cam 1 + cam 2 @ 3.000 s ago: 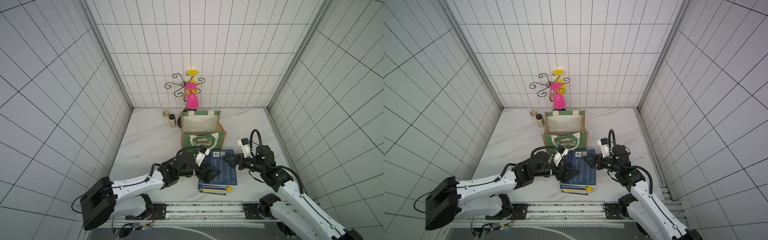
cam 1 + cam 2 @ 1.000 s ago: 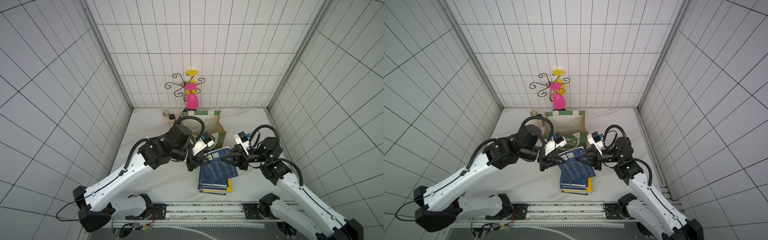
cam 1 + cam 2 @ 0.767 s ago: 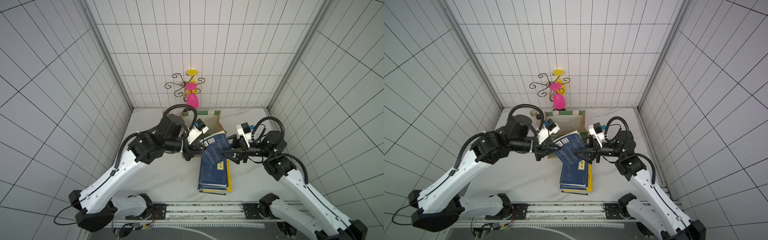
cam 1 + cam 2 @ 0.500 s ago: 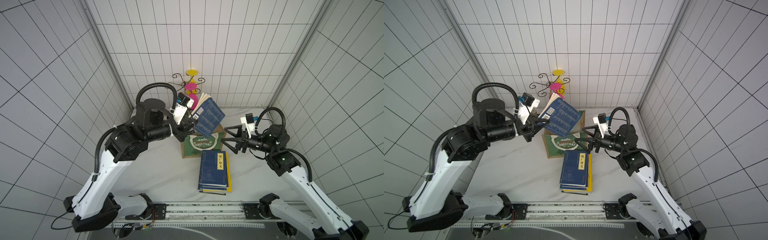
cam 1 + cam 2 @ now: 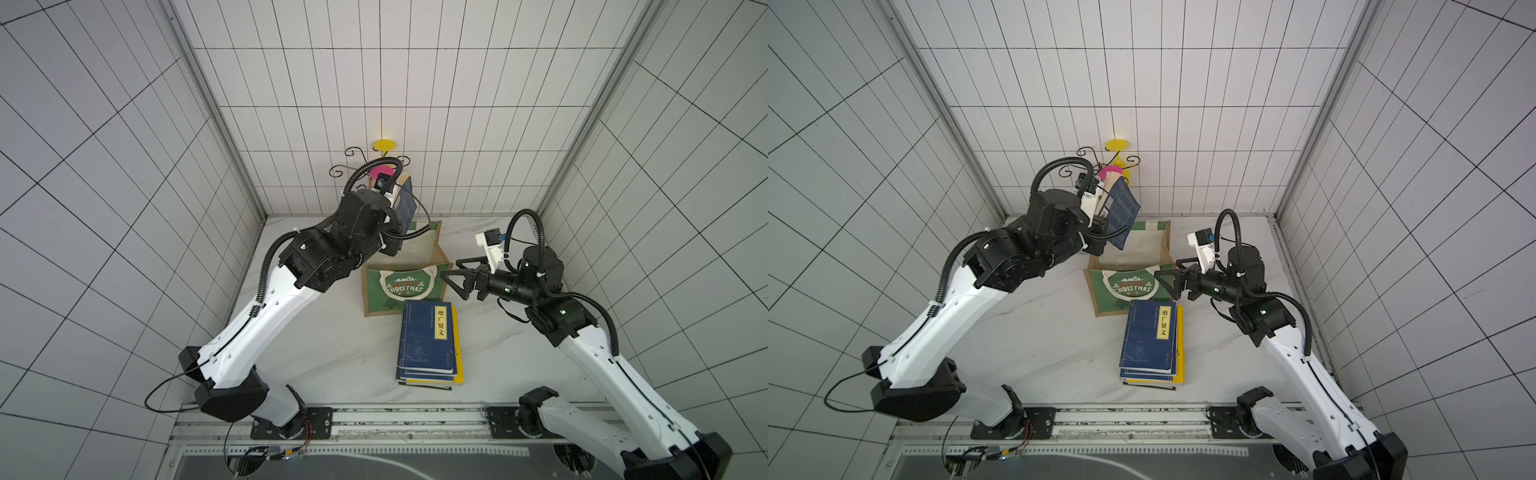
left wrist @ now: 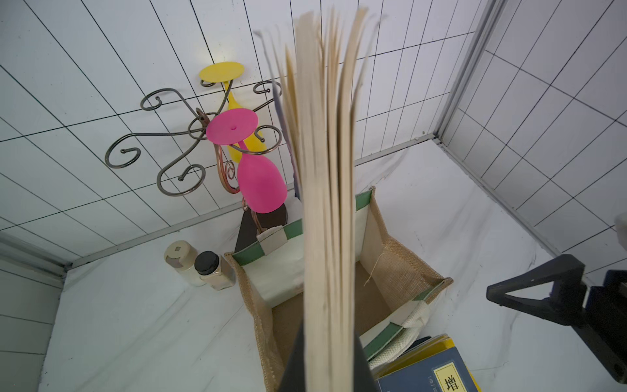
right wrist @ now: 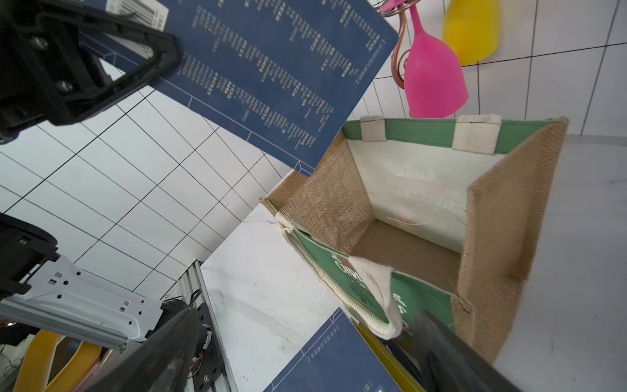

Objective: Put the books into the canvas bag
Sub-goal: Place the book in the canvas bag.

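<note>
The left gripper (image 7: 163, 57) is clamping a navy book (image 5: 1123, 210), holding it tilted above the bag (image 5: 1133, 291) (pages fanning loose). The right gripper (image 5: 1167, 268), jaws spread wide and empty, is hovering just beside the bag. The remaining books (image 5: 1148, 338) are lying stacked in front of the bag.

hidden: canvas bag (image 6: 390, 271) interior, partly behind held book (image 6: 325, 203) (fanned pages) | cropped: book stack (image 6: 407, 380) at frame edge

Left arm (image 5: 266, 309) raised, left fingers (image 7: 165, 50) pinched tight; right fingers (image 5: 455, 277) spread wide.
</note>
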Controlling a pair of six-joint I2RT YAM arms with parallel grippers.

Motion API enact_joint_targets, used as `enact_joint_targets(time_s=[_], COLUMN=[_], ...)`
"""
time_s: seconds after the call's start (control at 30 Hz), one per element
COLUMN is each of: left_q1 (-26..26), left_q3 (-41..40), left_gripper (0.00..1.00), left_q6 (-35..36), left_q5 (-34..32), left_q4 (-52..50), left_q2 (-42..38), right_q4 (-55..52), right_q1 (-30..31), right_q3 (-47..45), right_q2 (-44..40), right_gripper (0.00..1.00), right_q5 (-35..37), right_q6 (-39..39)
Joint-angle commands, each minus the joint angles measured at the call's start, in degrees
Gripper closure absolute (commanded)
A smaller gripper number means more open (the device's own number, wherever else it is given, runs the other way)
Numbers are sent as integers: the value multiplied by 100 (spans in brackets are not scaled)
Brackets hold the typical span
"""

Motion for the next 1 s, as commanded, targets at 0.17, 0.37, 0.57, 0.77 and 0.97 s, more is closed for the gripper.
enact_joint_targets(time_s=[0.17,0.37,0.57,0.77,0.97], left_q1=[-214,-249,-249,-175,53], left_q3=[-155,-142,-314,-592,-835], left_gripper=[100,100,100,100,100], left_q6=[-1061,-1451,-1587,-1705,-1618], left_q5=[-1051,-1304,-1404,-1384,-879], left_q4=[-13,-403,-490,-395,-125], left_q2=[291,603,773,854,918], right_q4=[-166,-157,-159,-150,-342], right_q1=[-75,-88,-106,-106,-106], right_q3=[297,155,-49,-302,-517], right_q2=[129,127,81,23,-99], right_gripper=[1,1,1,1,1], right_q5=[216,220,229,320,688], right_q6=[-97,-109,-149,-230,-418])
